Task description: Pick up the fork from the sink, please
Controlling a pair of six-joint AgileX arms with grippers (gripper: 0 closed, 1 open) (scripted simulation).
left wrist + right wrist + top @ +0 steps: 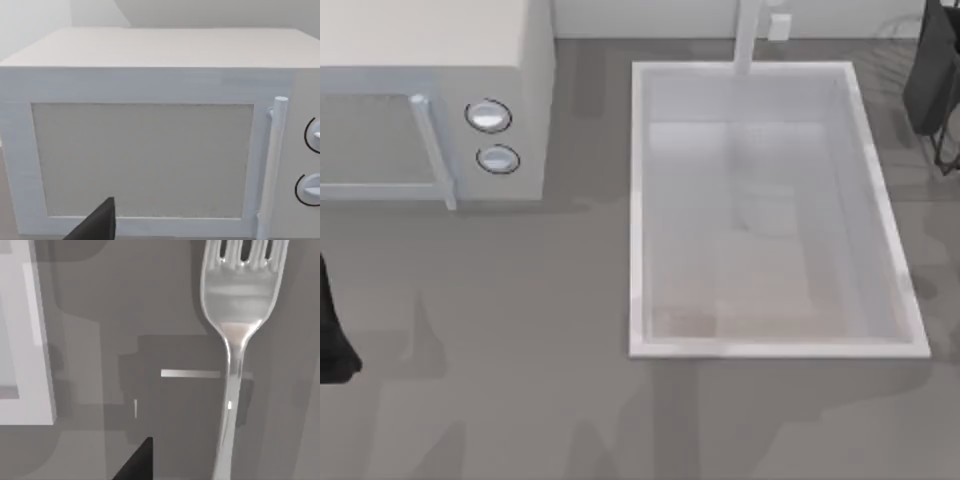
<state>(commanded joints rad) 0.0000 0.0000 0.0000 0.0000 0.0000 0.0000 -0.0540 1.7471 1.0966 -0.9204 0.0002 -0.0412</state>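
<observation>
The right end effector (942,110), beyond the sink's (775,348) near-right corner, seems to carry the fork (239,340), though I cannot tell its opening; a loose pinch could drop it.

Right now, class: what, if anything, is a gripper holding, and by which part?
Probably the fork, by its lower handle, in the right gripper; the grip itself lies out of frame, so it cannot be confirmed.

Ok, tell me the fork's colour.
Shiny silver fork; it shows best in the right wrist view.
</observation>
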